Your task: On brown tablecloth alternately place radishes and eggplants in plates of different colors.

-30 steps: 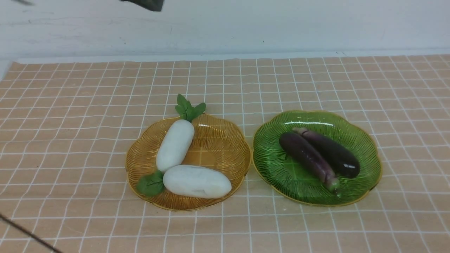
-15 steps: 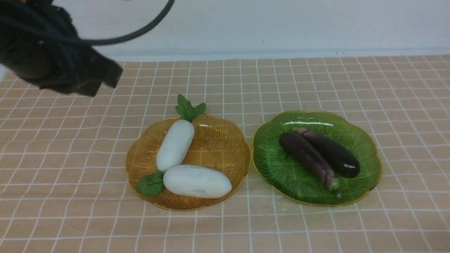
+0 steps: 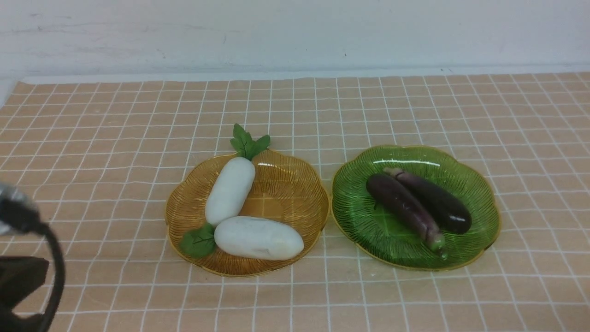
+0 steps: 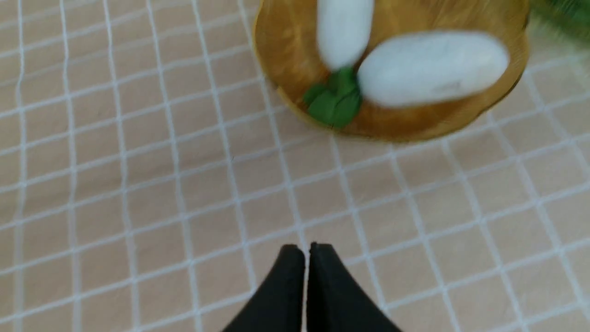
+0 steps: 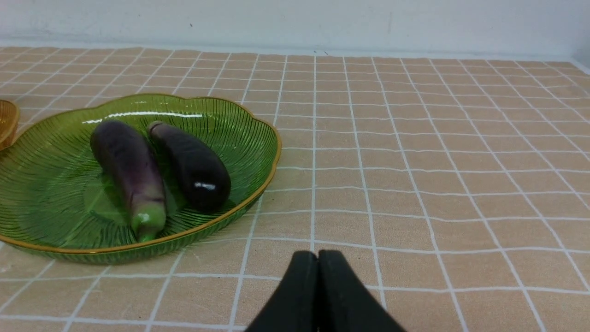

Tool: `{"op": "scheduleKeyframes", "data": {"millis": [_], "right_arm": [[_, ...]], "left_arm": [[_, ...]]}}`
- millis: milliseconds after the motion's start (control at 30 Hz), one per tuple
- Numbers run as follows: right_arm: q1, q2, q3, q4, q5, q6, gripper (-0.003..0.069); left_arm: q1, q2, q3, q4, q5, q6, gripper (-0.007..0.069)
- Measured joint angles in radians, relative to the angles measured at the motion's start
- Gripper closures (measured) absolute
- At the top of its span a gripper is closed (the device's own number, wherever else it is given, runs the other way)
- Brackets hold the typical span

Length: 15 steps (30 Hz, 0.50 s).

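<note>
Nearest, the left end effector (image 4: 307,251) is being held above the tan white-gridded tablecloth (image 3: 92,138), its black fingers pressed together and empty; the right end effector (image 5: 317,258) likewise. Farther off, two white oblong radishes (image 3: 258,238) are lying in the amber scalloped plate (image 3: 295,193), two dark-purple eggplants (image 3: 405,207) in the green scalloped plate (image 3: 479,203).

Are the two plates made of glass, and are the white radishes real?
The amber plate and green plate look like see-through glass or plastic: the cloth's grid shows through, and they glint. The radishes look fake, perhaps plastic or foam: smooth, matte, with flat leaves.
</note>
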State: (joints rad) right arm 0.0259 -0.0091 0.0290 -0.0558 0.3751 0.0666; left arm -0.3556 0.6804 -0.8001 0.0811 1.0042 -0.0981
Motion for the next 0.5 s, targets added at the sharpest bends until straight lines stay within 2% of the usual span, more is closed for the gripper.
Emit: {"op": "scheduleKeyframes", "data": {"millis": [133,267,500], "right_arm": [[0.0,0.0,0.0,0.0,0.0,0.0,0.0674],[0.0,0.0,0.0,0.0,0.0,0.0,0.0674],[0.0,0.0,0.0,0.0,0.0,0.0,0.0674]], "left_arm": [[0.0,-0.217,0.29,-0.048,-0.343,-0.037,0.0628],[0.0,-0.283,0.414,-0.068,-0.514,-0.064,0.0628],[0.0,-0.288,0.461,-0.07,-0.537,-0.071,0.0628]]}}
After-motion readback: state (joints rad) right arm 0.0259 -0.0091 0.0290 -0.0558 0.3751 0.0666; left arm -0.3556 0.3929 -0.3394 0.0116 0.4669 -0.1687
